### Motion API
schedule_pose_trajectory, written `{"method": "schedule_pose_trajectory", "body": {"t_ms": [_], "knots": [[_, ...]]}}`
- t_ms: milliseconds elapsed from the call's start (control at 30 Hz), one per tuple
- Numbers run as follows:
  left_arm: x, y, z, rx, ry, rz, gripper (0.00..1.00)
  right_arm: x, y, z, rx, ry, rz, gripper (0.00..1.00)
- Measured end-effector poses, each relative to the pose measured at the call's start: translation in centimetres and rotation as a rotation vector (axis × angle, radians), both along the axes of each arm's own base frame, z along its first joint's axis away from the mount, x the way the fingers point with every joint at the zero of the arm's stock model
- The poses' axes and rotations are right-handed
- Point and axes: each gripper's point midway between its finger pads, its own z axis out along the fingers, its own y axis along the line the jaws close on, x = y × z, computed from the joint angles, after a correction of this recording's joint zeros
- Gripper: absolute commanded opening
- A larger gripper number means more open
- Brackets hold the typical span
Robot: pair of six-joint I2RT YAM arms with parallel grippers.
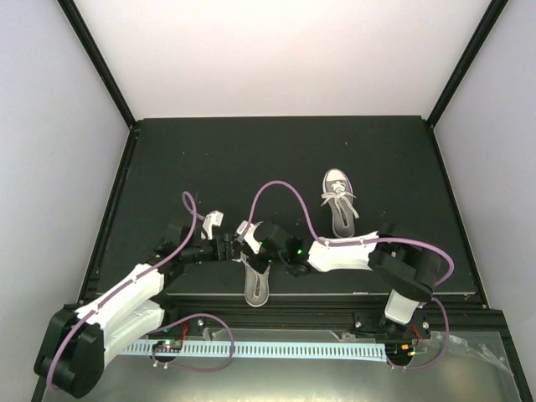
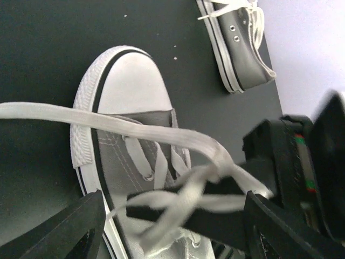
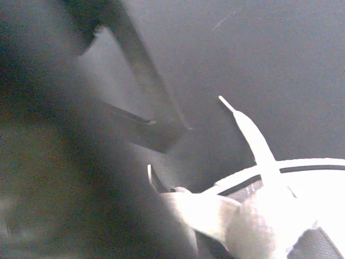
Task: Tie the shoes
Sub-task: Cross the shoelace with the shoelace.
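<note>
table (image 1: 209, 159): under both shoes; arm bases along its 6 o'clock edge.
near shoe (image 1: 258, 286): on the table toward 6 o'clock, heel at 6, toe toward 12.
far shoe (image 1: 338, 205): at 2 o'clock from the near shoe, apart from it, toe at 12.
left gripper (image 1: 234, 248): over the near shoe's 9 o'clock side.
right gripper (image 1: 270, 253): over its 3 o'clock side, facing the left gripper.
lace (image 2: 135, 129): across the near shoe behind the toe, running to the right gripper.

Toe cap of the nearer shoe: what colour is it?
White; the toe cap shows best in the left wrist view.
</note>
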Motion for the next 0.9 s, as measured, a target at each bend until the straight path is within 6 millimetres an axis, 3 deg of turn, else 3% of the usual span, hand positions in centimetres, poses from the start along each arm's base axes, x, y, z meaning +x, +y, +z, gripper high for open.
{"method": "schedule_pose_trajectory", "body": {"t_ms": [167,233,300,367,433,633,900], "knots": [[-0.5,0.3,1.1,0.007,-0.065,-0.011,0.84,0.9,-0.4,0.0,0.022,0.03,-0.016,0.02],[-0.6,0.4,1.4,0.004,-0.089,-0.011,0.78,1.3,-0.5,0.2,0.036,0.04,-0.02,0.02],[-0.6,0.6,1.3,0.01,-0.104,-0.005,0.65,1.5,-0.5,0.3,0.05,0.053,-0.022,0.02],[-0.7,1.1,0.5,0.035,-0.107,0.014,0.52,1.7,-0.5,0.5,0.064,0.069,-0.025,0.02],[-0.8,1.7,-0.6,0.065,-0.089,0.04,0.46,1.8,-0.4,0.6,0.076,0.079,-0.023,0.02],[-0.8,3.7,-4.0,0.174,-0.023,0.136,0.44,1.8,-0.4,0.8,0.093,0.105,-0.019,0.02],[-1.0,3.9,-6.8,0.24,0.058,0.118,0.44,1.6,-0.4,0.8,0.101,0.121,-0.008,0.02]]}}
